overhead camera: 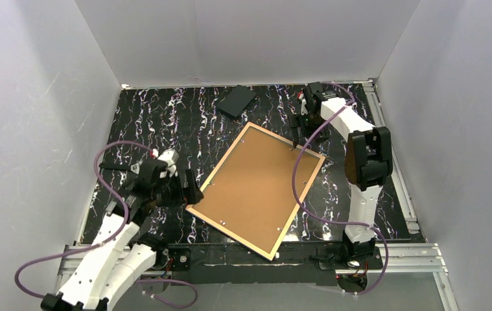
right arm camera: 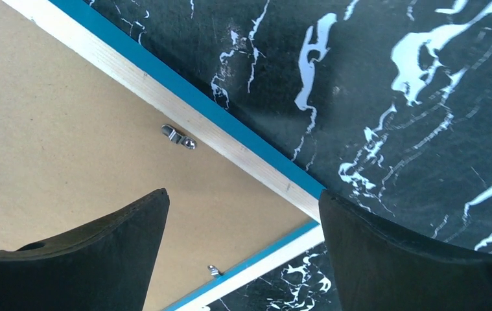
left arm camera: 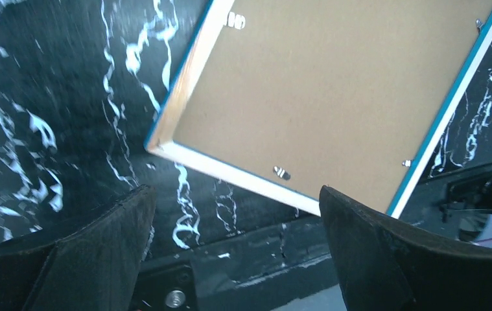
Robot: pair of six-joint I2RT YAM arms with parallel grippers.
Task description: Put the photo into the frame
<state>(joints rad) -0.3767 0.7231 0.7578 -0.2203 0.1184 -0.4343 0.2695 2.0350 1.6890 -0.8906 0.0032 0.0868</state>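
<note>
1. The frame (overhead camera: 220, 166) lies face down on the table (overhead camera: 165, 123), tan wood up, with the backing board (overhead camera: 256, 188) seated in it, probably ready for clipping; the photo isn't visible, perhaps underneath
2. The left gripper (left arm camera: 234, 194) and right gripper (right arm camera: 243, 194) hover at opposite corners, jaws wide apart, holding nothing
3. Only the wrist views reveal the blue edge

The frame (overhead camera: 219, 166) lies flat at the centre of the tabletop (overhead camera: 165, 123), rotated, with the backing board (overhead camera: 256, 191) set inside it. The slab (overhead camera: 237, 101) lies behind it. The left gripper (overhead camera: 191, 186) is beside its left corner, and the right gripper (overhead camera: 296, 135) is above its far-right corner.
</note>
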